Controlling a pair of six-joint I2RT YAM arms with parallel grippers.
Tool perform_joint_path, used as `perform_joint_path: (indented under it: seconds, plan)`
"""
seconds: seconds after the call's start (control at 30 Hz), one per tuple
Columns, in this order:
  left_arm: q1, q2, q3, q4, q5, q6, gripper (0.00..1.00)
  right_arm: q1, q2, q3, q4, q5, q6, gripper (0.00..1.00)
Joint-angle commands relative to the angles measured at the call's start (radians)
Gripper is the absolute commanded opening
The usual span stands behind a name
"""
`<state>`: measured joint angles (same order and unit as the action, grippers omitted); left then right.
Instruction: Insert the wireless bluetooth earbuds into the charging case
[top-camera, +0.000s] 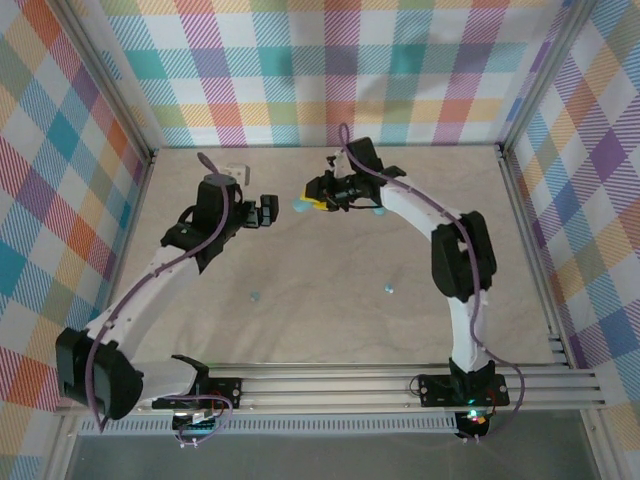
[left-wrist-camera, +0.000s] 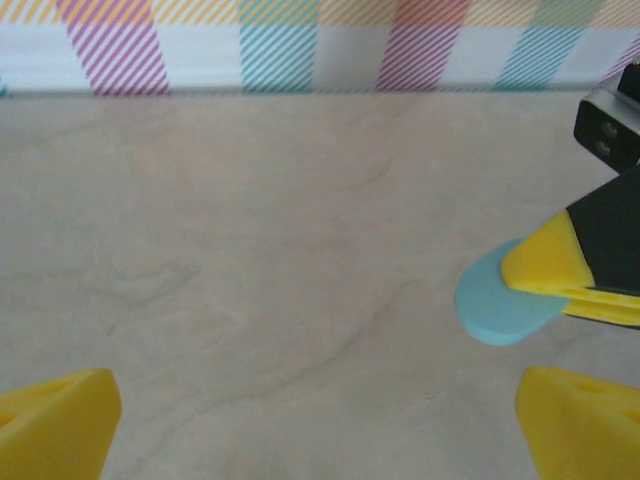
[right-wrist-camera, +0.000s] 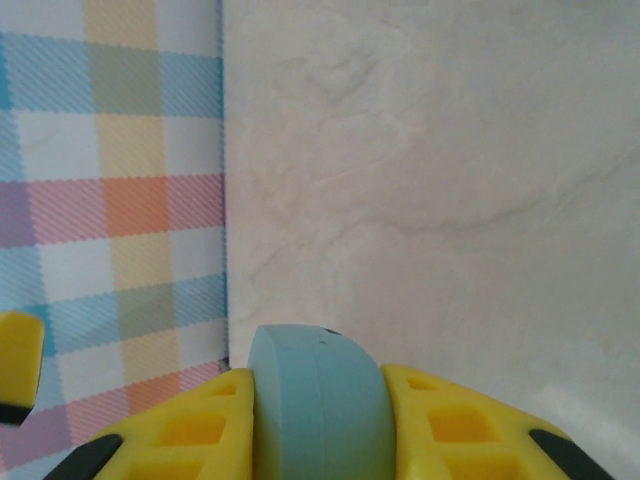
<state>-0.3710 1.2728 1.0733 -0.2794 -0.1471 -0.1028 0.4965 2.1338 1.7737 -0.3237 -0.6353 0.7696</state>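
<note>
The right tool (right-wrist-camera: 318, 385) is clamped on the rounded teal charging case (right-wrist-camera: 318, 410), the left tool (left-wrist-camera: 320, 415) stands spread wide just beside that case, and a tiny teal earbud (top-camera: 254, 296) and a second earbud (top-camera: 389, 289) lie on the table (top-camera: 330, 330), well apart from the case on its near side.

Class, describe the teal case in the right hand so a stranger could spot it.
At the table's far middle, the right hand reaches leftward. Clamped between its yellow fingers is a rounded teal case. The two loose earbuds nearer the arm bases are far smaller.
</note>
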Motion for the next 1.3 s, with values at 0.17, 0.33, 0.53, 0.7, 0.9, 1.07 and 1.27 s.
perform_joint_path:
  seconds: [0.17, 0.33, 0.53, 0.7, 0.9, 1.07, 1.27]
  plan:
    - [0.069, 0.177, 0.04, 0.1, 0.016, -0.113, 1.0, 0.002, 0.285, 0.293, -0.016, 0.034, -0.021, 0.15]
    - [0.091, 0.314, 0.155, 0.012, 0.076, -0.104, 1.0, 0.002, 0.434, 0.455, -0.056, 0.076, -0.026, 0.16]
    - [0.099, 0.473, 0.276, -0.078, 0.131, -0.134, 1.0, 0.002, 0.546, 0.584, -0.095, 0.098, -0.029, 0.17]
    - [0.1, 0.535, 0.326, -0.091, 0.173, -0.152, 1.0, 0.002, 0.553, 0.587, -0.109, 0.137, -0.057, 0.21]
    - [0.101, 0.547, 0.331, -0.099, 0.176, -0.163, 1.0, 0.003, 0.53, 0.576, -0.191, 0.211, -0.103, 0.37]
    - [0.101, 0.538, 0.312, -0.103, 0.177, -0.174, 1.0, 0.003, 0.475, 0.525, -0.216, 0.265, -0.116, 0.46]
    - [0.101, 0.504, 0.251, -0.089, 0.258, -0.207, 1.0, 0.007, 0.38, 0.479, -0.268, 0.358, -0.159, 0.49]
